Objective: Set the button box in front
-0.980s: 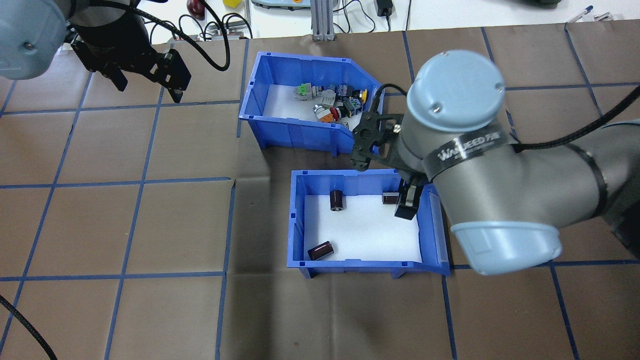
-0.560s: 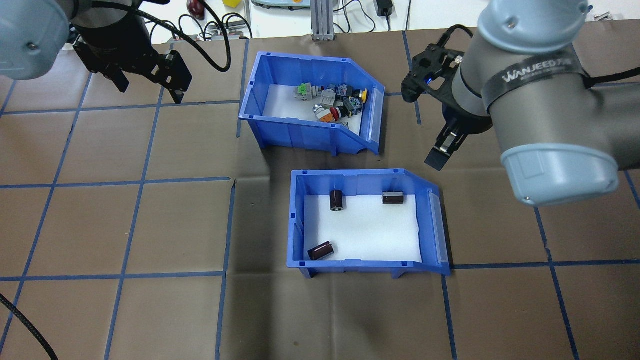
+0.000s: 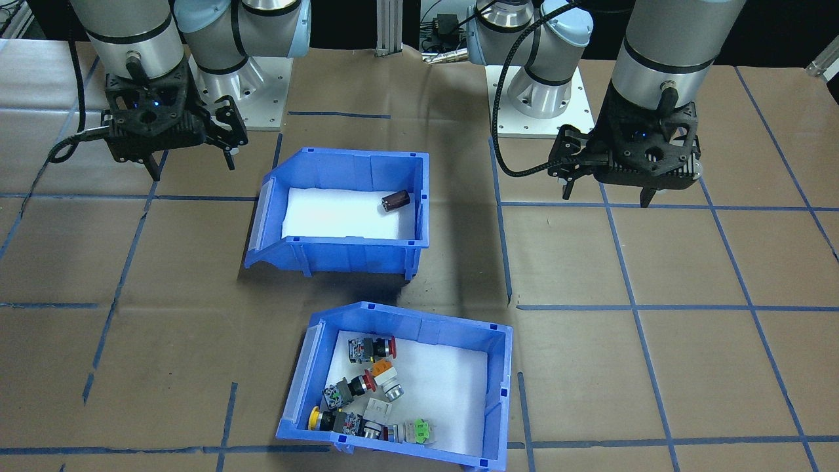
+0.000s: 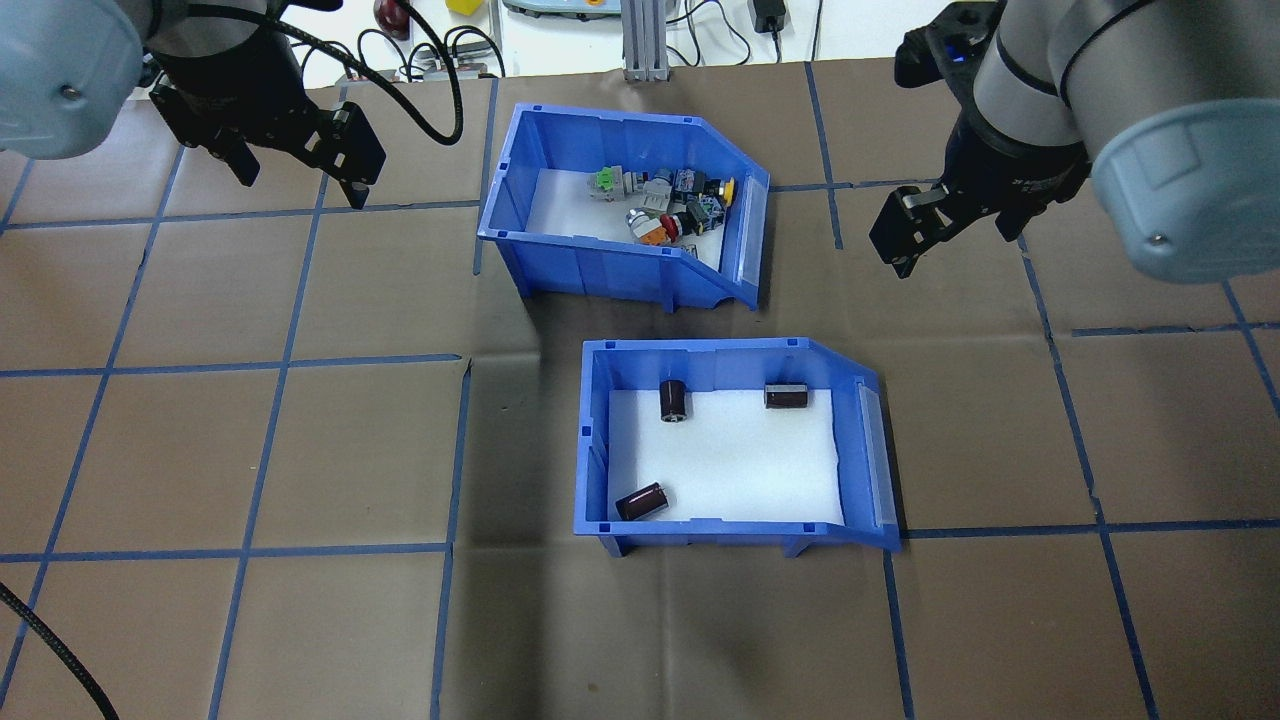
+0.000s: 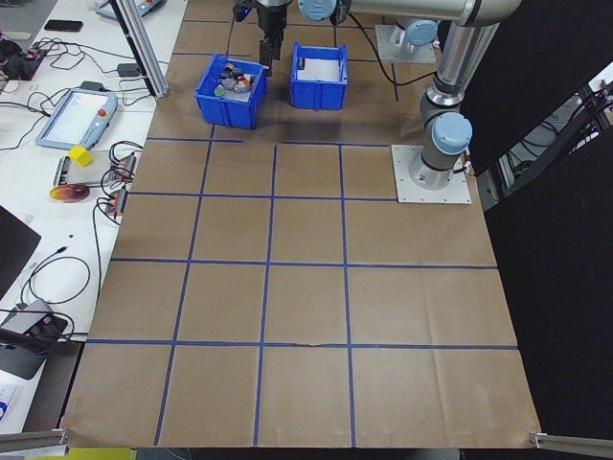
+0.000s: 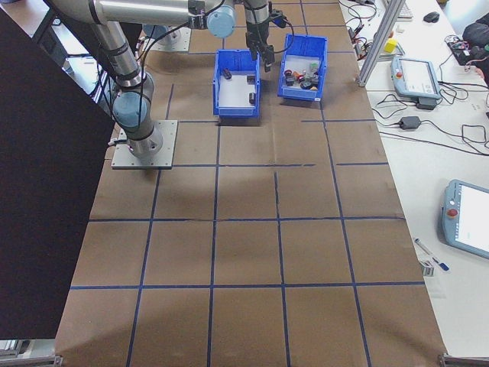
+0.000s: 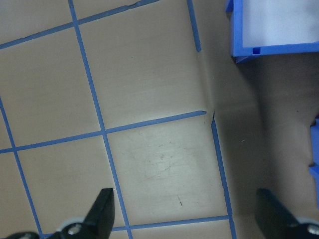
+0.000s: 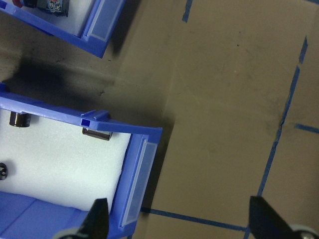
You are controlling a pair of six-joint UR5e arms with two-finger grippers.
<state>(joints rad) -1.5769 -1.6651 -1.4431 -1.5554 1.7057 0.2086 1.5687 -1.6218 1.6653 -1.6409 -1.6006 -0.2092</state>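
So the button box [image 4: 560, 240] sits on the far side of the table [image 4: 250, 450] from the robot, with the other bin [image 4: 600, 500] right behind it, closer to the robot's base. There's a narrow strip of brown paper between the two, so they're near each other but not touching. In the front-facing view the button box [image 3: 498, 367] is the one at the bottom, nearest the camera, turned a bit off-square, with its low open lip pointing to that view's left. Its buttons [image 3: 367, 393] are bunched up along the lip end of the white foam: red caps, a yellow one, an orange one and a green one down by the front wall.

The other bin [image 3: 341, 255] has a white liner too. The overhead shows three dark cylinders [image 4: 673, 400] in it, two along one wall and one off in a corner.

Right gripper [image 4: 905, 235] hangs in the air off to the side of the button box's lip, fingers spread, nothing between them. Its wrist cam looks down on the corner of the other bin and bare paper, with both fingertips [image 8: 97, 219] wide apart at the bottom edge.

Left gripper [image 4: 295, 170] is well off on the opposite side, also above the table, also spread and holding nothing. Its wrist cam shows just gridded paper and a bin corner.
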